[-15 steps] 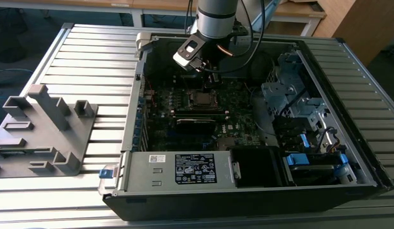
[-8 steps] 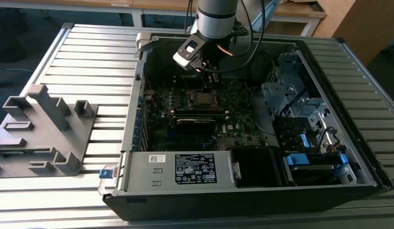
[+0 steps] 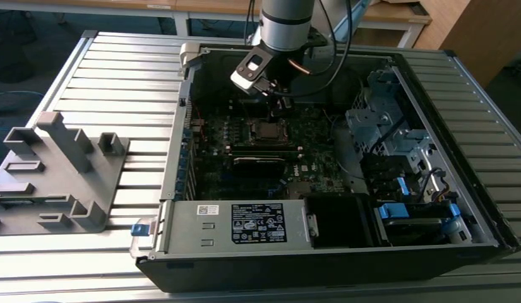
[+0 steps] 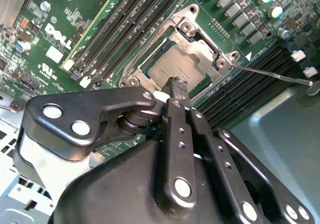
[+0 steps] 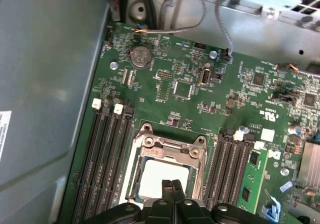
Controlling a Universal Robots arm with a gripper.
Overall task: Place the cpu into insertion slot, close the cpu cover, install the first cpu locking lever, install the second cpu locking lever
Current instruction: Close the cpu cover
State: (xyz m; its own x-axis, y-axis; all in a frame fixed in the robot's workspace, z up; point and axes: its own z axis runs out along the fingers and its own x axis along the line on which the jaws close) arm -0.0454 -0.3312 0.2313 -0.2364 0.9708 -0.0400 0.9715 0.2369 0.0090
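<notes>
The cpu [image 4: 172,66] lies in its socket on the green motherboard, its dull metal top showing through the window of the cpu cover [image 4: 202,44]. The silver cover frame lies flat over the chip in both wrist views: cpu [image 5: 161,180], cover [image 5: 170,145]. A thin metal locking lever [image 4: 277,75] sticks out from one corner of the socket, away from the frame. My gripper [image 4: 176,85] hangs just over the socket's edge, fingers pressed together with nothing between them. In the exterior view the gripper [image 3: 279,107] is inside the open computer case, above the socket [image 3: 267,130].
Memory slots [image 5: 107,154] flank the socket on both sides. The power supply [image 3: 252,224] fills the case's near side, and drive cages [image 3: 386,126] stand at the exterior view's right. A grey fixture [image 3: 53,170] sits on the table at the exterior view's left. Cables [image 5: 190,6] hang near the case wall.
</notes>
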